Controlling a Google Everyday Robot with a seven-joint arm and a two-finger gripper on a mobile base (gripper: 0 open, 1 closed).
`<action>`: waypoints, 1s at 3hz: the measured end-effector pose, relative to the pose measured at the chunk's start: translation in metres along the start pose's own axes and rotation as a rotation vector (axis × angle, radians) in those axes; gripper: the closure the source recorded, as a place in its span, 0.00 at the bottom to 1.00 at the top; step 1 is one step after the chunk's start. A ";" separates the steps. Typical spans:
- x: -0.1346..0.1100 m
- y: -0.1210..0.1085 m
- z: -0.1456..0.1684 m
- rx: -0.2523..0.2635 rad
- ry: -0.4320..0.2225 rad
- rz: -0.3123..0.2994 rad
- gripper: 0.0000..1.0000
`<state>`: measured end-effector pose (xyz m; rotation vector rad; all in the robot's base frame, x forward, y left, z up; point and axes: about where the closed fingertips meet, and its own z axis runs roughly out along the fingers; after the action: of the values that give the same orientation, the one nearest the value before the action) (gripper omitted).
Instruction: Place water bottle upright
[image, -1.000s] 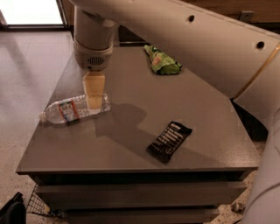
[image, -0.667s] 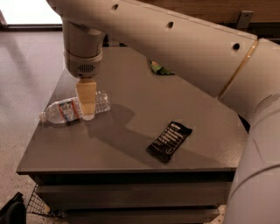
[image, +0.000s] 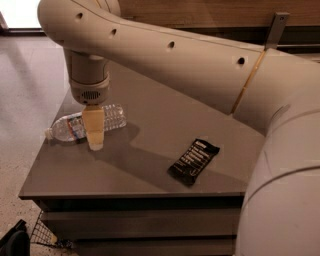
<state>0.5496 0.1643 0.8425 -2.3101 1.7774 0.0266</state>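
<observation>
The water bottle (image: 70, 127) lies on its side near the left edge of the grey table (image: 150, 125), white cap pointing left, label band near its middle. My gripper (image: 94, 140) hangs down from the arm right over the bottle's middle, its tan fingers (image: 93, 127) in front of the bottle and reaching down to the table surface. The part of the bottle behind the fingers is hidden.
A black snack bar wrapper (image: 193, 161) lies on the table to the right of the middle. The table's left edge is close to the bottle. A dark wire basket (image: 45, 235) sits on the floor at the lower left.
The arm has swung left and lower, bringing the gripper from the bottle's base end to its middle. The bottle has not moved. The green bag at the back is now hidden by the arm.
</observation>
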 end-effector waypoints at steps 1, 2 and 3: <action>-0.006 0.000 0.005 0.004 0.007 0.005 0.00; -0.006 0.000 0.007 0.004 0.008 0.004 0.23; -0.006 0.000 0.008 0.003 0.008 0.003 0.46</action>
<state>0.5489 0.1719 0.8354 -2.3089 1.7837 0.0157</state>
